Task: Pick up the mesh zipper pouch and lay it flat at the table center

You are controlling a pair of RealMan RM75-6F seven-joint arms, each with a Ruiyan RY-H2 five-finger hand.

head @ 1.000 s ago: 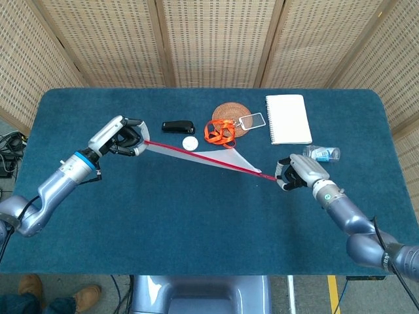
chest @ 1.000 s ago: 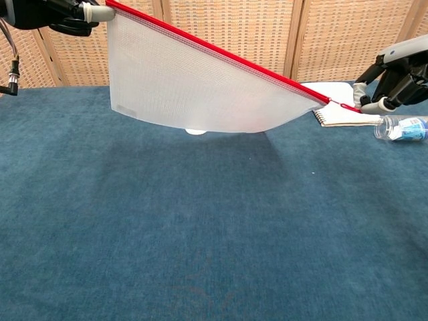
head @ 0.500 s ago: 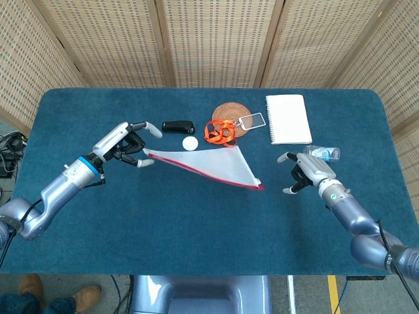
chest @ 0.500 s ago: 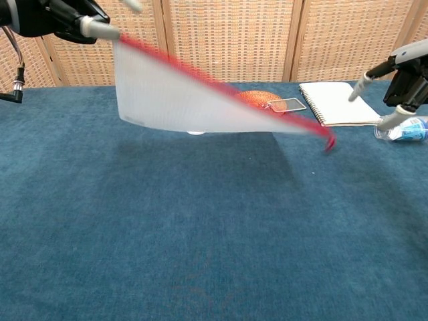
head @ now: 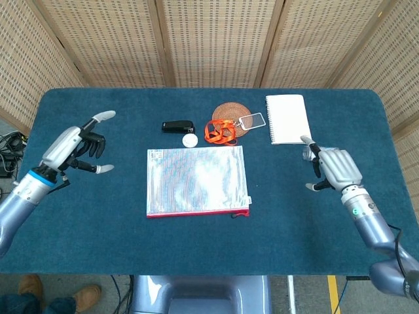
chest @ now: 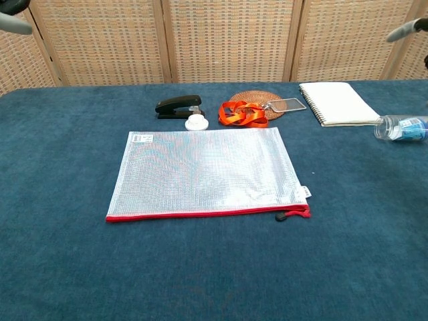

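Mesh pouch (head: 197,181) now dropped flat, left hand (head: 75,144) and right hand (head: 334,169) spread empty.

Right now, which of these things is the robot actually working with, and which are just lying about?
In the job: pouch, lying flat at the table centre; left hand and right hand, both empty.

Lying about: stapler, white disc, orange lanyard, woven coaster, notebook, bottle.
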